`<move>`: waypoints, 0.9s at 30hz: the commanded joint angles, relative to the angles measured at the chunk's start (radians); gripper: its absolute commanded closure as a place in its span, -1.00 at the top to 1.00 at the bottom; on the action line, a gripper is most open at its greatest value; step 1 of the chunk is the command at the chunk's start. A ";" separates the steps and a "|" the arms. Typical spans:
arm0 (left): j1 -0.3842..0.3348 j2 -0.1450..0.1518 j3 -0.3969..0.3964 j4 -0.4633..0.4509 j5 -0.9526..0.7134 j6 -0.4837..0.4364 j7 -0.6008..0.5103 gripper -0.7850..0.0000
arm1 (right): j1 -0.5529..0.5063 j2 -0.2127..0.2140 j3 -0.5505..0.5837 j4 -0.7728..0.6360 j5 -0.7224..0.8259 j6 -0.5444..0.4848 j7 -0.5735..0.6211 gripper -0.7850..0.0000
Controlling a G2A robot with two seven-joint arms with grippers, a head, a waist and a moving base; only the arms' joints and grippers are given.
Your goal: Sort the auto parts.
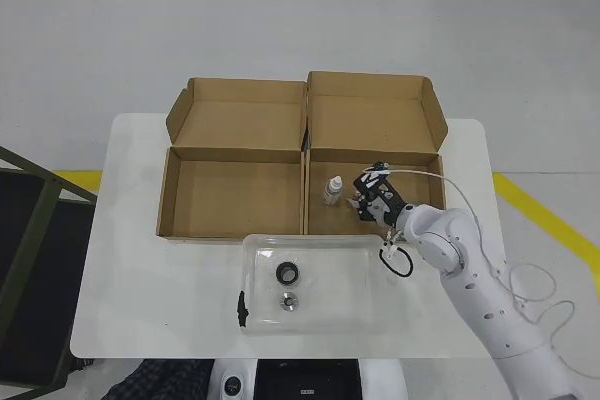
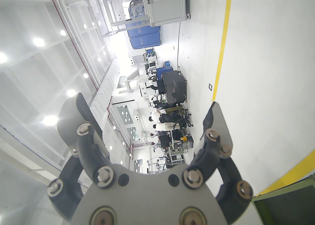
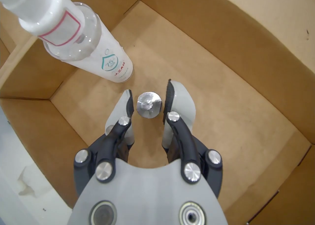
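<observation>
white table (image 1: 140,300) | dark green frame (image 1: 20,160) off its left edge | yellow floor line (image 1: 555,220) to its right

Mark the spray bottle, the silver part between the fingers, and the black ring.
spray bottle (image 3: 108,61), right wrist view, labelled body
silver part (image 3: 149,105), right wrist view, top face
black ring (image 1: 280,270), top view, rim
</observation>
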 commanded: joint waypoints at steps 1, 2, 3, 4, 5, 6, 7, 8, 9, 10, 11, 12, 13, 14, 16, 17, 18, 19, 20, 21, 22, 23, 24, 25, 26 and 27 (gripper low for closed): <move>0.000 0.000 0.000 0.000 0.000 0.000 0.000 1.00 | 0.000 0.002 0.002 -0.015 -0.021 -0.002 0.004 0.19; 0.000 0.000 0.000 0.000 0.000 0.000 0.000 1.00 | -0.003 0.003 0.004 -0.029 -0.029 -0.002 0.006 0.65; 0.000 0.000 0.000 0.000 0.000 0.000 0.000 1.00 | -0.007 0.004 0.009 -0.042 -0.033 -0.004 0.009 1.00; 0.000 0.000 0.000 0.000 0.000 0.000 0.000 1.00 | -0.010 0.006 0.016 -0.056 -0.043 -0.003 0.012 1.00; 0.000 0.000 0.000 0.000 0.000 0.000 0.000 1.00 | -0.016 0.008 0.022 -0.075 -0.053 -0.004 0.017 1.00; 0.000 0.000 0.000 0.000 0.000 0.000 0.000 1.00 | -0.023 0.010 0.029 -0.095 -0.058 -0.004 0.020 1.00; 0.000 0.000 0.000 0.000 0.000 0.000 0.000 1.00 | -0.030 0.012 0.039 -0.114 -0.060 -0.006 0.022 1.00; 0.000 0.000 0.000 0.000 0.000 0.000 0.000 1.00 | -0.037 0.015 0.050 -0.134 -0.063 -0.009 0.025 1.00; 0.000 0.000 0.000 0.000 0.000 0.000 0.000 1.00 | -0.046 0.017 0.060 -0.155 -0.061 -0.013 0.028 1.00; 0.000 0.000 0.000 0.000 0.000 0.000 0.000 1.00 | -0.055 0.019 0.071 -0.177 -0.060 -0.017 0.032 1.00; 0.000 0.000 0.000 0.000 0.000 0.000 0.000 1.00 | -0.065 0.022 0.082 -0.199 -0.061 -0.021 0.035 1.00; 0.000 0.000 0.000 0.000 0.000 0.000 0.000 1.00 | -0.075 0.024 0.092 -0.221 -0.060 -0.025 0.039 1.00; 0.000 0.000 0.000 0.000 0.000 0.000 0.000 1.00 | -0.086 0.026 0.101 -0.245 -0.057 -0.030 0.042 1.00; 0.000 0.000 0.000 0.000 0.000 0.000 0.000 1.00 | -0.097 0.029 0.110 -0.268 -0.056 -0.035 0.047 1.00; 0.000 0.000 0.000 0.000 0.000 0.000 0.000 1.00 | -0.120 0.033 0.126 -0.318 -0.053 -0.052 0.055 1.00; 0.000 0.000 0.000 0.000 0.000 0.000 0.000 1.00 | -0.132 0.035 0.134 -0.341 -0.047 -0.062 0.057 1.00; 0.000 0.000 0.000 0.000 0.000 0.000 0.000 1.00 | -0.144 0.037 0.140 -0.364 -0.043 -0.073 0.060 1.00; 0.000 0.000 0.000 0.000 0.000 0.000 0.000 1.00 | -0.155 0.039 0.146 -0.388 -0.040 -0.084 0.063 1.00; 0.000 0.000 0.000 0.000 0.000 0.000 0.000 1.00 | -0.168 0.041 0.150 -0.411 -0.038 -0.096 0.066 1.00; 0.000 0.000 0.000 0.000 0.000 0.000 0.000 1.00 | -0.181 0.043 0.153 -0.432 -0.037 -0.108 0.069 1.00; 0.000 0.000 0.000 0.000 0.000 0.000 0.000 1.00 | -0.193 0.045 0.155 -0.452 -0.036 -0.118 0.071 1.00; 0.000 0.000 0.000 0.000 0.000 0.000 0.000 1.00 | -0.206 0.046 0.156 -0.471 -0.032 -0.126 0.070 1.00; 0.000 0.000 0.000 0.000 0.000 0.000 0.000 1.00 | -0.218 0.048 0.156 -0.488 -0.029 -0.135 0.070 1.00; 0.000 0.000 0.000 0.000 0.000 0.000 0.000 1.00 | -0.230 0.049 0.153 -0.506 -0.031 -0.144 0.072 1.00; 0.000 0.000 0.000 0.000 0.000 0.000 0.000 1.00 | -0.241 0.050 0.151 -0.523 -0.032 -0.150 0.071 1.00; 0.000 0.000 0.000 0.000 0.000 0.000 0.000 1.00 | -0.253 0.051 0.149 -0.539 -0.033 -0.150 0.071 1.00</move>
